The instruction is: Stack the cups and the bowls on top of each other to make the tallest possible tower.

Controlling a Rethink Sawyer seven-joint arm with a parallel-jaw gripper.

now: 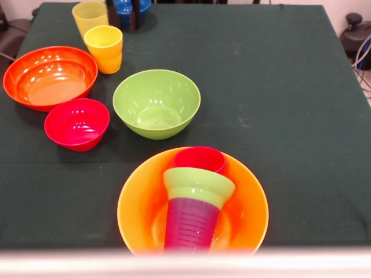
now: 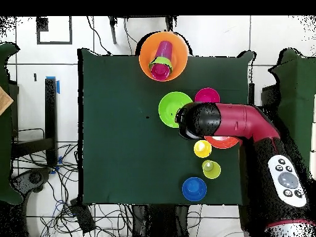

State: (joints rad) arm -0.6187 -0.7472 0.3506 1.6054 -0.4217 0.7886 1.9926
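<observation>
The tower stands in the large yellow-orange bowl point(image 1: 136, 202) point(image 2: 145, 62) at the table's near edge. It is made of the purple ribbed cup point(image 1: 193, 226), the small green bowl point(image 1: 199, 185) and the red-pink cup point(image 1: 199, 158). In the overhead view it leans toward the table's middle. On the table lie the large green bowl point(image 1: 156, 103), the small red-pink bowl point(image 1: 77, 123) and the orange-red bowl point(image 1: 50, 77). The yellow-orange cup point(image 1: 104, 49), the pale yellow cup point(image 1: 90, 16) and the blue bowl point(image 1: 123, 4) are there too. My gripper point(image 1: 125, 17) shows only its two dark tips at the top edge, apart and empty.
In the overhead view the red arm point(image 2: 234, 120) reaches over the orange-red bowl point(image 2: 222, 142) toward the large green bowl point(image 2: 170, 106). The blue bowl point(image 2: 194, 188) sits near the robot's base. The table's other half bears dark green cloth only. Cables lie on the floor around.
</observation>
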